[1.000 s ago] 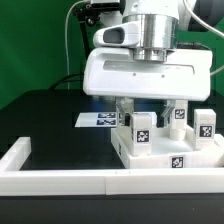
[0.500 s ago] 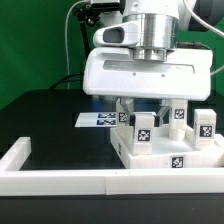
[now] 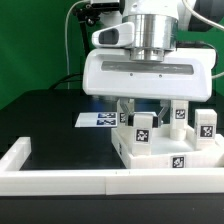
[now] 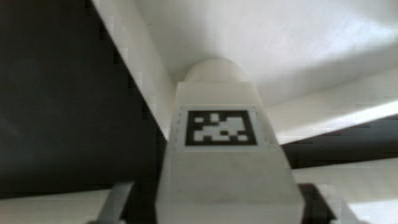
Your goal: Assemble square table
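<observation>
The white square tabletop lies flat at the exterior view's right, against the white rim wall. A white block leg with a black-and-white tag stands upright on it. My gripper hangs straight above that leg, its fingers down either side of the top and shut on it. In the wrist view the same leg fills the space between my fingers, with the tabletop behind it. Two more legs stand upright toward the far right.
The long white rim wall runs along the front and turns back at the exterior view's left. The marker board lies flat on the black table behind the gripper. A green backdrop and cables stand at the back.
My fingers have drawn in slightly onto the sides of the leg. The arm, the tabletop and the other legs have stayed where they were.
</observation>
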Controlling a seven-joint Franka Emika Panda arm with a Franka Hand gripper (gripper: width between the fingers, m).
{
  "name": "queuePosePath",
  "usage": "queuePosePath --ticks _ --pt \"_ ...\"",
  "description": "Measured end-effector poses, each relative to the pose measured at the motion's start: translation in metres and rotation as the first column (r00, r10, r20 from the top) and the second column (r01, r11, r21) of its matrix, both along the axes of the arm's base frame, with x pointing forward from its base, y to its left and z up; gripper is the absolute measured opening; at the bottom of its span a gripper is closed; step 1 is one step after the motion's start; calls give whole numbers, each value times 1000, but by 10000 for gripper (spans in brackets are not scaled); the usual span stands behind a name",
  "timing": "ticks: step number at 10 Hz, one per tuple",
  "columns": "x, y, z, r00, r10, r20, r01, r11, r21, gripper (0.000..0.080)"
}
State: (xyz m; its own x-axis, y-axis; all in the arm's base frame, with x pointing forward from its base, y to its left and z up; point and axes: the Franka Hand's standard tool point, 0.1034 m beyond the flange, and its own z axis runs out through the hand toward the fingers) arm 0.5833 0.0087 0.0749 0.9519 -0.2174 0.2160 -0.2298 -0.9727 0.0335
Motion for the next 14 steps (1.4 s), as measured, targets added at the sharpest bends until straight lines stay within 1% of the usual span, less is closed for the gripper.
queuePosePath --ticks 2,4,5,6,8,9,11,12,13,14 --pt "-2 -1 -1 970 -241 20 240 969 61 294" --pt "-3 -3 -1 902 -430 30 425 898 115 294" --pt "-2 -3 -1 876 -481 29 474 871 126 294" --pt "-3 -4 -1 829 -559 26 550 823 146 294" --pt "-3 -5 -1 773 -634 22 623 764 166 294" --pt "-3 -5 -1 701 -713 10 698 689 194 294" --pt "-3 -4 -1 619 -786 -7 768 603 215 297" --pt "-4 -4 0 515 -856 -27 836 496 235 298" --pt "-5 -3 0 424 -905 -45 883 401 244 298" --pt "-5 -3 0 371 -927 -56 905 347 248 300"
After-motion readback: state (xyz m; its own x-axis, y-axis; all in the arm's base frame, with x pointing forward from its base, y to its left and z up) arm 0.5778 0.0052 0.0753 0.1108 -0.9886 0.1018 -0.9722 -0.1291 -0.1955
